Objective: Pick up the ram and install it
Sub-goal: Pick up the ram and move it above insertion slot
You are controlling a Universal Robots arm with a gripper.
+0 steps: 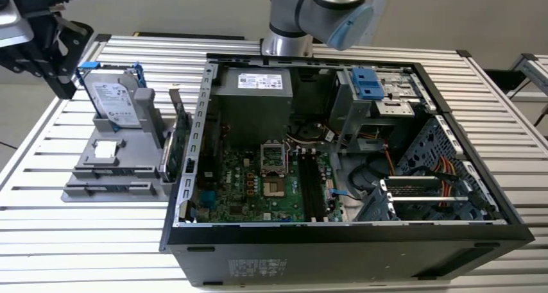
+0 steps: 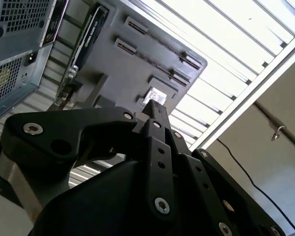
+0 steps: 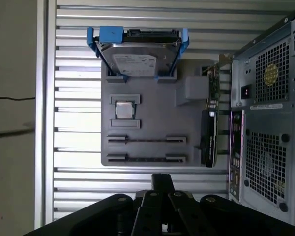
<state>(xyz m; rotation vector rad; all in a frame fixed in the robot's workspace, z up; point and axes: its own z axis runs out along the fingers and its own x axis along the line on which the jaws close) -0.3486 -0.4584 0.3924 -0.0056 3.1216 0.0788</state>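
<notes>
A silver slatted metal table (image 1: 479, 107) is mostly taken up by a big black computer case (image 1: 360, 254) with its side left open. A flat grey plastic holder (image 1: 120, 177) is laid on the table at the exterior view's left of the case. A silver hard drive with blue rails (image 1: 113, 100) is stood at the holder's far end. A green circuit card (image 3: 210, 137) is stood on edge between the holder and the case.

The black robot gripper (image 3: 162, 178) is held high near the holder, well apart from the case. Its fingers are pressed together and nothing is pinched. A small silver square chip (image 3: 124, 110) is set in the holder. The holder's two long thin slots (image 3: 146, 140) each hold a thin ram stick.

The ram is stood in the holder's slots. Its sockets are the dark strips (image 1: 310, 187) inside the case. If it is sat there tilted or half pushed in, it could probably be bent or popped out. The hard drive could be bumped if the gripper were swung low.
</notes>
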